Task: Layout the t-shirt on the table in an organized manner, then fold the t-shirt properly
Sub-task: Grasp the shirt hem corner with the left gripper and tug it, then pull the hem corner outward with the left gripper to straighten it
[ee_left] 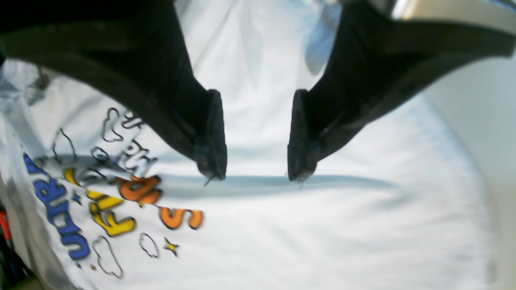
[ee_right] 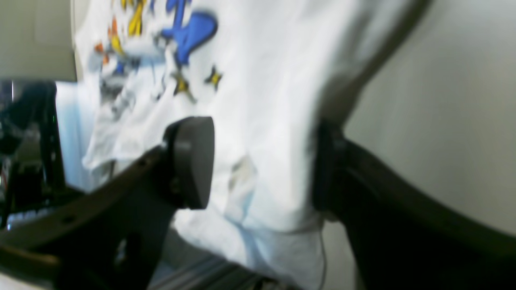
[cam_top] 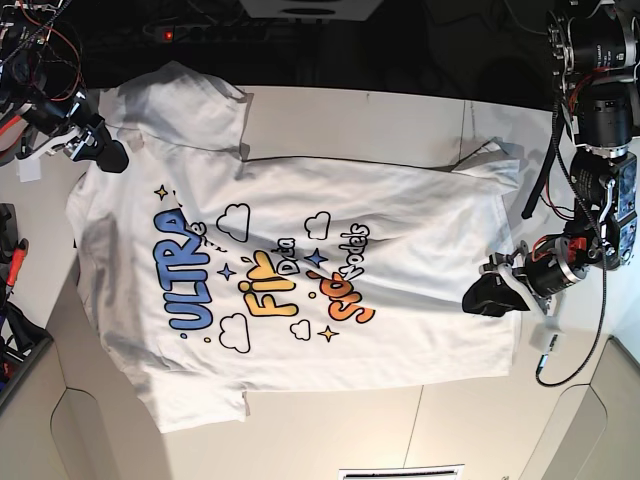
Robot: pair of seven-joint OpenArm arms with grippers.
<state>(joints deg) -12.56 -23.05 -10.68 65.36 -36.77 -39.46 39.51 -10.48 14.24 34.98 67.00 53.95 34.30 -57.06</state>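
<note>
While spread print-up across the table [cam_top: 440,125], with the upper-left edge overhanging: one t-shirt [cam_top: 300,270]. Two grippers: left gripper [ee_left: 256,137] parted wide above the fabric, empty; right gripper [ee_right: 262,165] spread around a bunched edge, grip uncertain. Best tugged outward evenly, flattening wrinkles before folding.

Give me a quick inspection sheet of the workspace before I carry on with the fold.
Surface: off-white table, dark seam lines visible.
Job's things: t-shirt spread print-up, some wrinkles, one edge hanging past the table edge.
Clutter: nothing seen on the table.
Grippers: left gripper open just above the cloth; right gripper jaws apart with shirt fabric between them.
Cables: black cable looping by the left arm.
Surroundings: dark equipment and wiring beyond the table.
</note>
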